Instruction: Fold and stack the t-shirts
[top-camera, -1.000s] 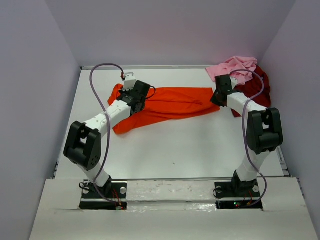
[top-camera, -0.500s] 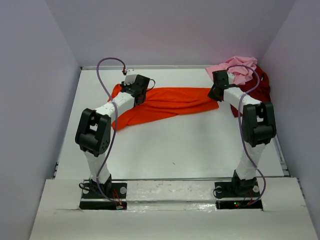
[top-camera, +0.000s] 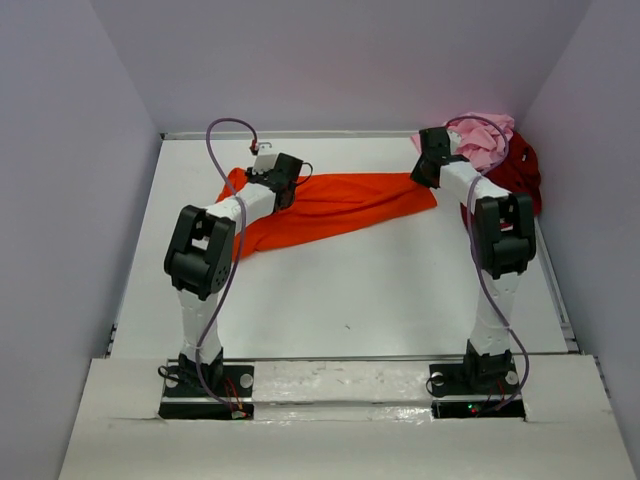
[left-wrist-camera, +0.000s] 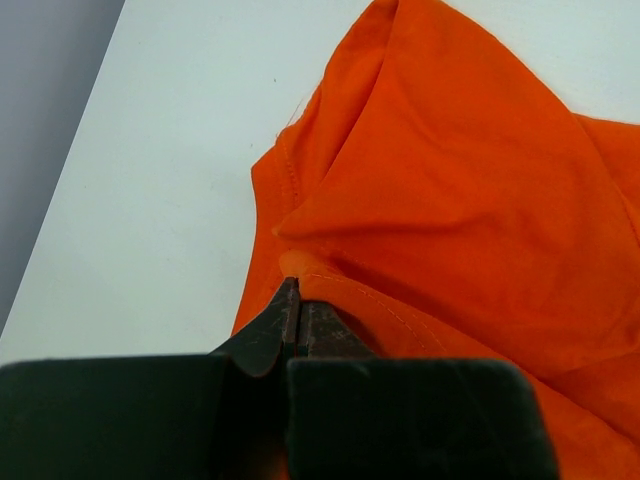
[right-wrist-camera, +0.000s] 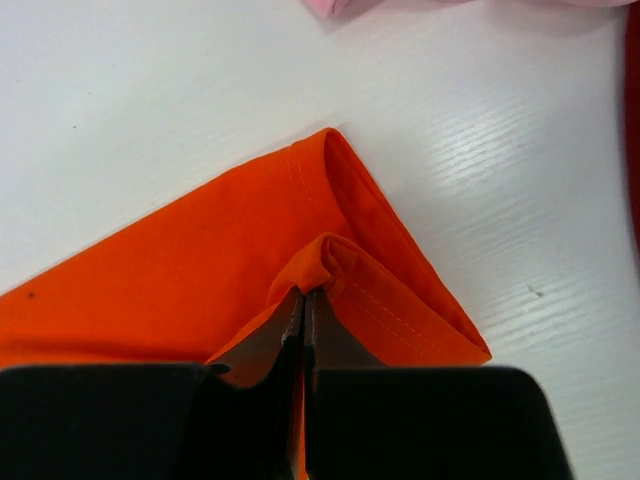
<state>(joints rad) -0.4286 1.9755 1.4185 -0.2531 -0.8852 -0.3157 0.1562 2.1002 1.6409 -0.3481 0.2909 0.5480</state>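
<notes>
The bright orange t-shirt (top-camera: 335, 205) lies stretched across the far half of the table, between the two grippers. My left gripper (top-camera: 283, 175) is shut on its left part, pinching a fold of orange cloth (left-wrist-camera: 420, 200) at the fingertips. My right gripper (top-camera: 432, 165) is shut on the shirt's right hem corner (right-wrist-camera: 340, 255), which bunches up over the tips. The light pink t-shirt (top-camera: 480, 138) lies crumpled at the far right corner, on top of the dark red t-shirt (top-camera: 512, 175).
White table (top-camera: 350, 290) with grey walls on three sides. The pink and dark red pile sits just right of the right gripper. A purple cable (top-camera: 225, 135) loops above the left arm.
Both grippers have moved toward the far edge, dragging the orange t-shirt with them. Both arms have stretched out further. The shirt now lies flatter and further back.
</notes>
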